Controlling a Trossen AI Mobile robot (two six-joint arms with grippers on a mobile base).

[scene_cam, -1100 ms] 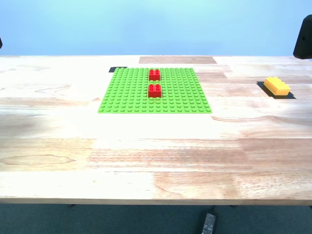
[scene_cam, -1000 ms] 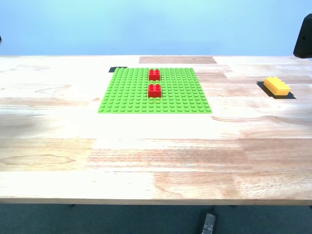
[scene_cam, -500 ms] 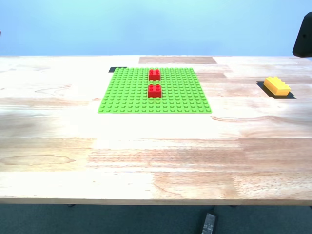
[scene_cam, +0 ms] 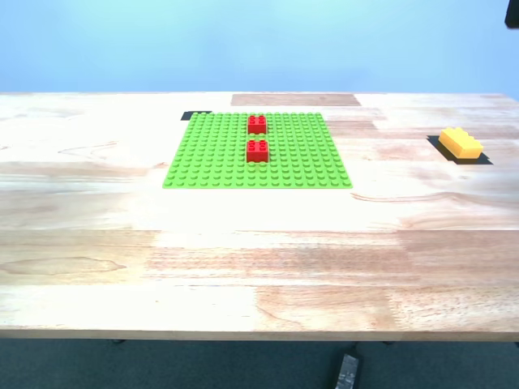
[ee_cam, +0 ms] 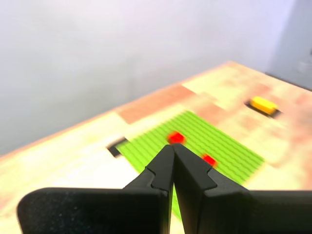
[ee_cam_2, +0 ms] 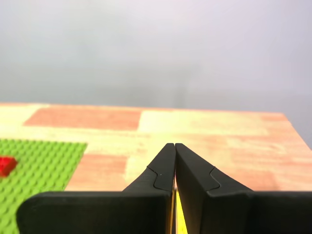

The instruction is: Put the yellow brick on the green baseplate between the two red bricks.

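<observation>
Bright, even light (first wrist view blurred).

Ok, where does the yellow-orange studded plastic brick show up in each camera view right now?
Exterior view: the yellow-orange studded plastic brick lies on the wooden table near the exterior view's right edge, apart from the baseplate.
First wrist view: a blurred yellow shape on the table, beyond the baseplate.
Second wrist view: only a yellow sliver between the closed jaws, probably the brick.
Shared landmark: the flat bright-green studded baseplate.
</observation>
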